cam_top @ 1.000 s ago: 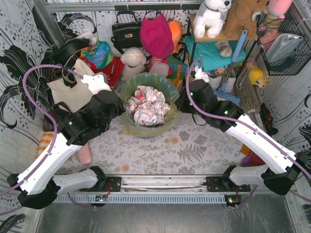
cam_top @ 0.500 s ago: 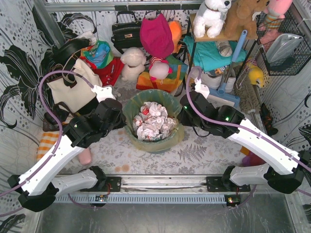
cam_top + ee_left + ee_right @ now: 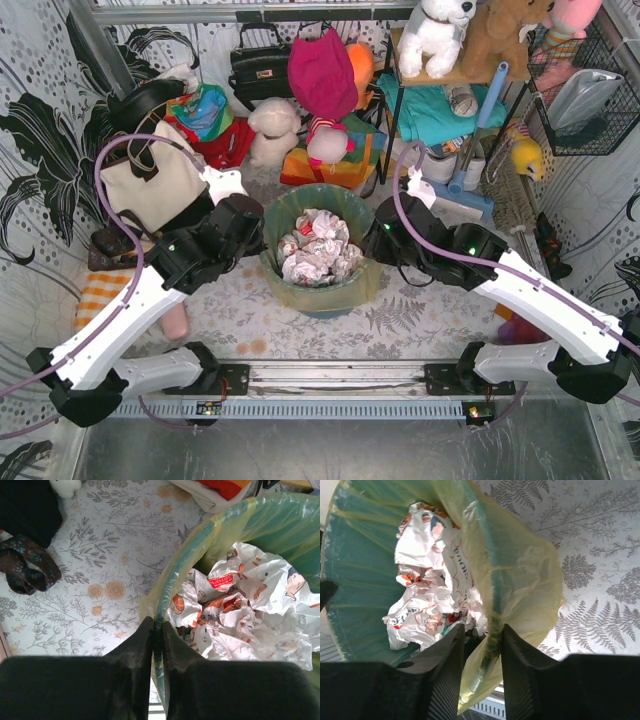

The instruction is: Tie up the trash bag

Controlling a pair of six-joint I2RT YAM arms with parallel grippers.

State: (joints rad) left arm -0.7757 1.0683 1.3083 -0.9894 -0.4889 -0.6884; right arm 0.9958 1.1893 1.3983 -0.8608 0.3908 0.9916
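The trash bag (image 3: 330, 197), thin yellow-green plastic, lines a teal bucket (image 3: 325, 303) standing on the floral cloth between my arms. Its edge is folded out over the bucket's rim (image 3: 525, 575). Crumpled white-and-red paper (image 3: 316, 247) fills it. My left gripper (image 3: 262, 236) is at the left rim. In the left wrist view it (image 3: 157, 625) is shut on the bag-covered rim (image 3: 172, 575). My right gripper (image 3: 375, 241) is at the right rim. Its jaws (image 3: 482, 630) stand apart, with the bunched bag edge between them, close to the right finger.
A cream tote handbag (image 3: 150, 185) lies behind the left arm. A black handbag (image 3: 262, 65), a pink hat (image 3: 322, 70) and soft toys (image 3: 275, 125) crowd the back. A shelf rack (image 3: 450, 95) stands at back right. A dark patterned object (image 3: 25, 567) lies left of the bucket.
The bucket with the bag has come nearer to the arm bases and stands more upright. Both arms came in with it. The right gripper's jaws have opened.
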